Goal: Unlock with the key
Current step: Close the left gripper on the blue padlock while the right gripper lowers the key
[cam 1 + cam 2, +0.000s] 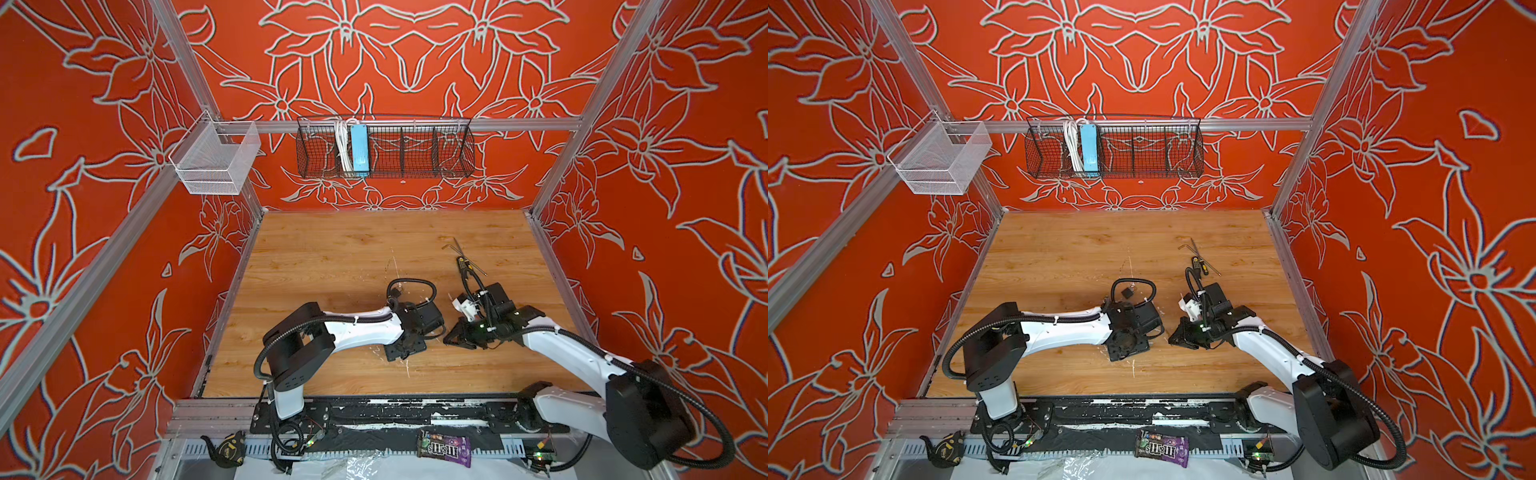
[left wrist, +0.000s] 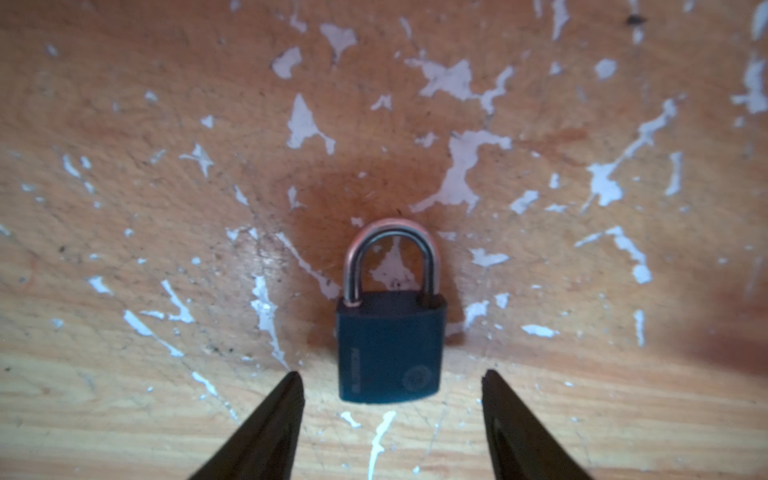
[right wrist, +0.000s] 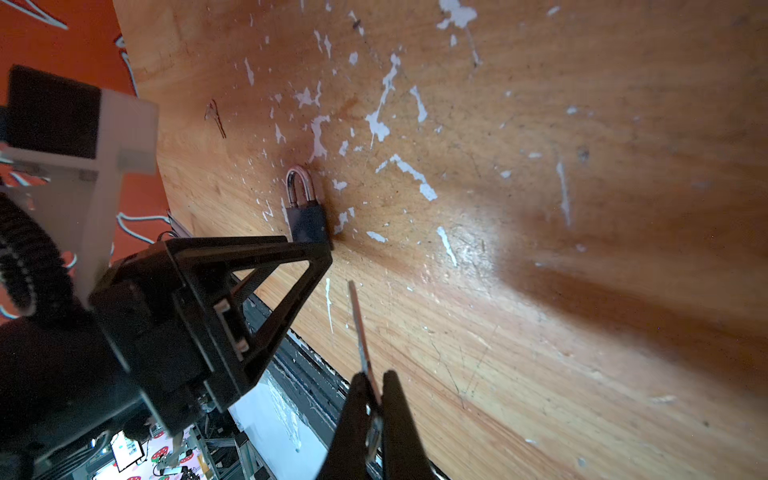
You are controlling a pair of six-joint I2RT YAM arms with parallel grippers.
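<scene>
A dark padlock (image 2: 388, 349) with a silver shackle lies flat on the wooden table (image 2: 124, 415). My left gripper (image 2: 392, 374) stands open over it, one finger on each side of the body's lower end, with a gap on both sides. In the right wrist view the padlock (image 3: 307, 220) shows just past a left fingertip (image 3: 320, 249). My right gripper (image 3: 376, 376) is shut on the key (image 3: 360, 328), whose thin blade sticks out toward the padlock, apart from it. In both top views the right gripper (image 1: 451, 337) (image 1: 1174, 338) points at the left wrist; the padlock is hidden there.
A screwdriver and hex keys (image 1: 461, 257) lie behind the right arm. On the back wall hangs a black wire basket (image 1: 384, 145), with a white mesh basket (image 1: 216, 160) at the left. A candy bag (image 1: 444, 446) and a tape measure (image 1: 226, 449) sit beyond the table's front edge.
</scene>
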